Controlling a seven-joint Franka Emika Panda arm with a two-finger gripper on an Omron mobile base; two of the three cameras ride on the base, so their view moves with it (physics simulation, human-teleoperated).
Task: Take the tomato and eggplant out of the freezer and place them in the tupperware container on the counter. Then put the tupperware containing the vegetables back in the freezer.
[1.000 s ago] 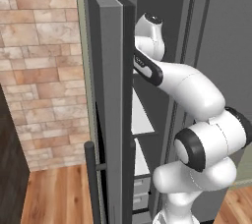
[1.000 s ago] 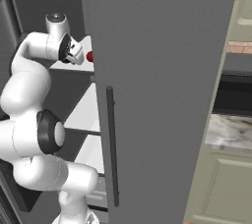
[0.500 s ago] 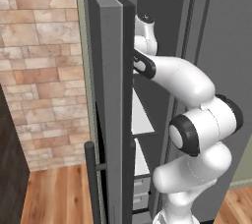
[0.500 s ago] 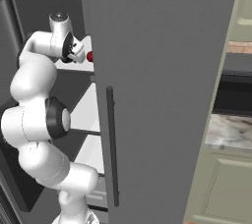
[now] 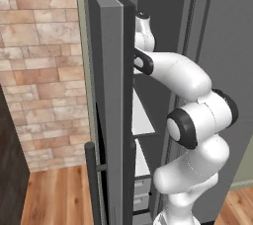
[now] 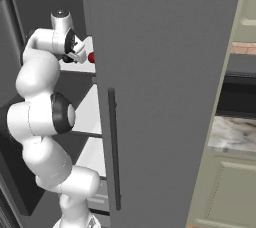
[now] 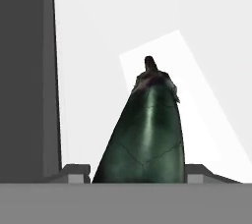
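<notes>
In the hand view the dark eggplant (image 7: 145,129) runs lengthwise away from me, stem end far, and its near end fills the gap between my gripper's (image 7: 138,173) two fingertips (image 7: 76,172), which press its sides. Under it lies the freezer's white upper shelf (image 7: 211,120). Seen from the right base, my gripper (image 6: 80,54) is at that shelf inside the freezer (image 6: 165,97), and the red tomato (image 6: 91,57) sits just to its right, partly behind the door edge. The tupperware container is out of view.
The thick grey freezer door (image 5: 111,95) stands open on the left of my arm, with its black bar handle (image 5: 91,179) low down. White shelves and drawers (image 5: 141,189) lie below the hand. The marble counter (image 6: 235,134) and olive cabinets are to the right.
The arm's elbow has folded upward and closer to the freezer. The hand has stayed at the upper shelf beside the tomato.
</notes>
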